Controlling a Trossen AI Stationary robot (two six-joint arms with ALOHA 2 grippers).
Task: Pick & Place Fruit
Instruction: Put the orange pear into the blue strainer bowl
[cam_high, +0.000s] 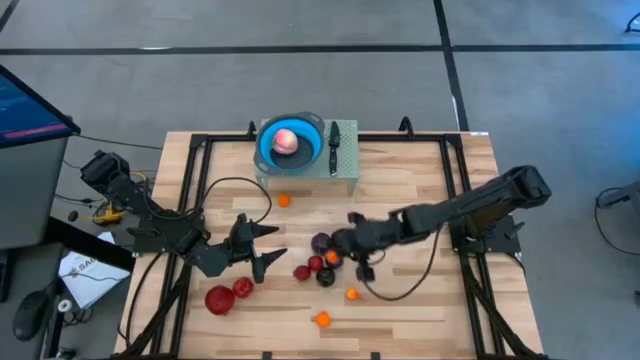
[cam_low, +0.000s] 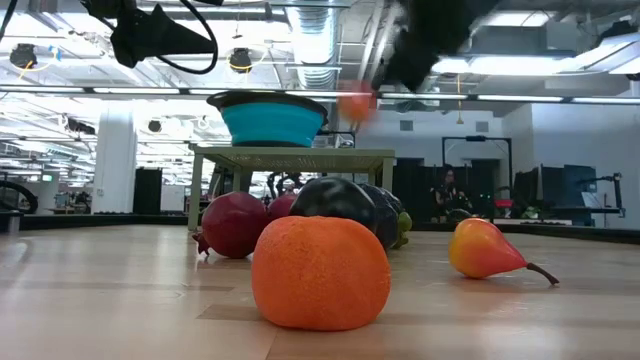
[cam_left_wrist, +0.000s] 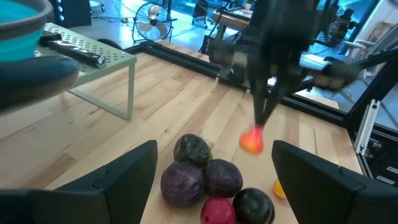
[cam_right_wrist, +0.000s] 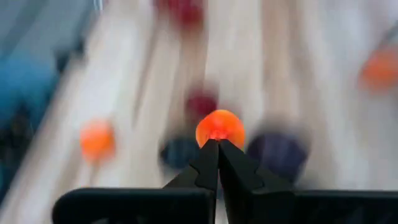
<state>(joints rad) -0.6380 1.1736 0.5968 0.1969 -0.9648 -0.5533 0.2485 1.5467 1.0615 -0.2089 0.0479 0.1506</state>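
The right gripper (cam_high: 337, 258) was seen closed on a small orange-red fruit (cam_right_wrist: 219, 128), which was pinched at the very tips of the shut fingers (cam_right_wrist: 217, 163) and held up off the table (cam_high: 420, 300). Directly beneath and just beside that gripper, a cluster of dark purple fruits (cam_left_wrist: 202, 174) was gathered on the wood, with a small red fruit (cam_left_wrist: 217, 211) touching them. Farther out from the closed tips, tiny orange fruits (cam_high: 322, 319) were scattered on the boards. The left gripper (cam_high: 262, 248) was held with its fingers spread wide apart and nothing between them, near two red apples (cam_high: 221, 298). Well beyond both grippers, a pale pink fruit (cam_high: 285, 141) was lying in the blue bowl (cam_high: 312, 130), which was set on a green stand (cam_high: 345, 175) beside a knife (cam_high: 334, 146).
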